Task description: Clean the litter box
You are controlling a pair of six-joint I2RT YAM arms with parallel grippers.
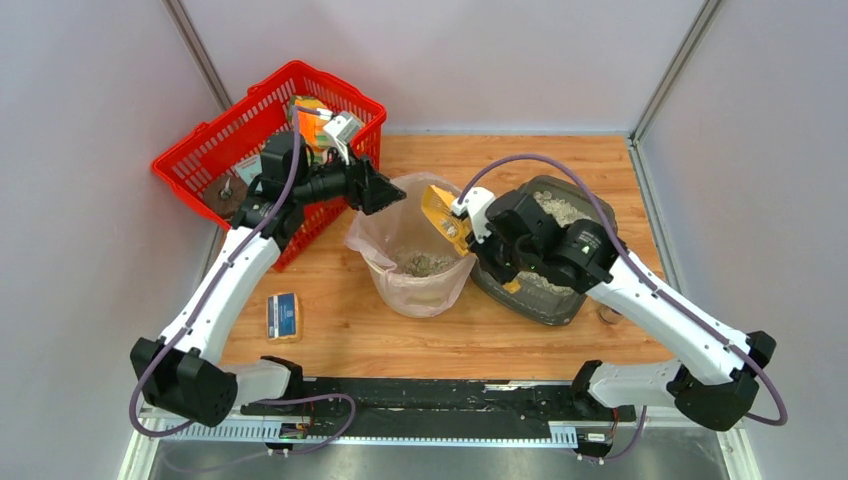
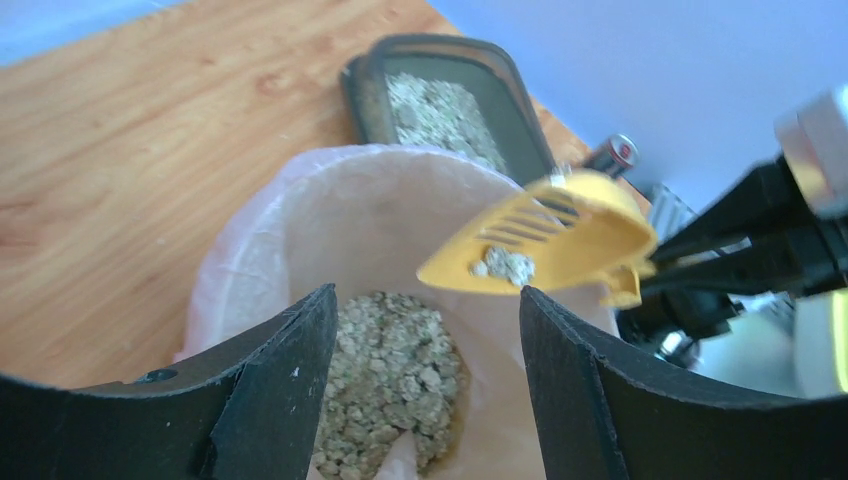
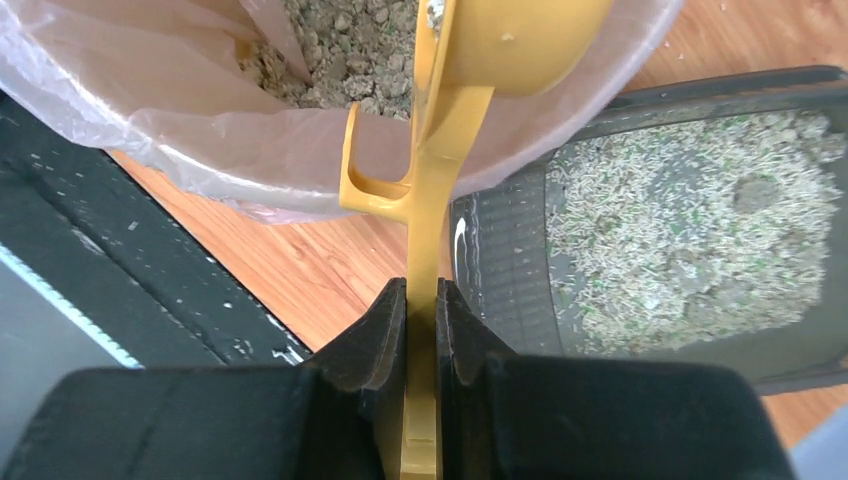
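Litter box (image 1: 530,303) sits on the surface just right of the bin (image 1: 410,292), rims close or touching, can't tell which. Judgement: stiff plastic tray, but the loose gravel makes it bottom-heavy and it'll shift if tipped. Grab the bare rim and keep it level.

Right pincer (image 3: 423,300) is clamped tight on the scoop (image 3: 440,190) handle. The scoop head is over the bin mouth with one small clump on the slots.

Left pincer (image 2: 425,300) is spread wide at the bin's far-left rim with nothing between the fingers. Whether it touches the liner I can't tell.

Count: 1 litter box, 1 bin, 1 scoop, 1 red basket (image 1: 215,150) far-left of the bin, 1 small blue pack (image 1: 284,315) near-left of the bin.
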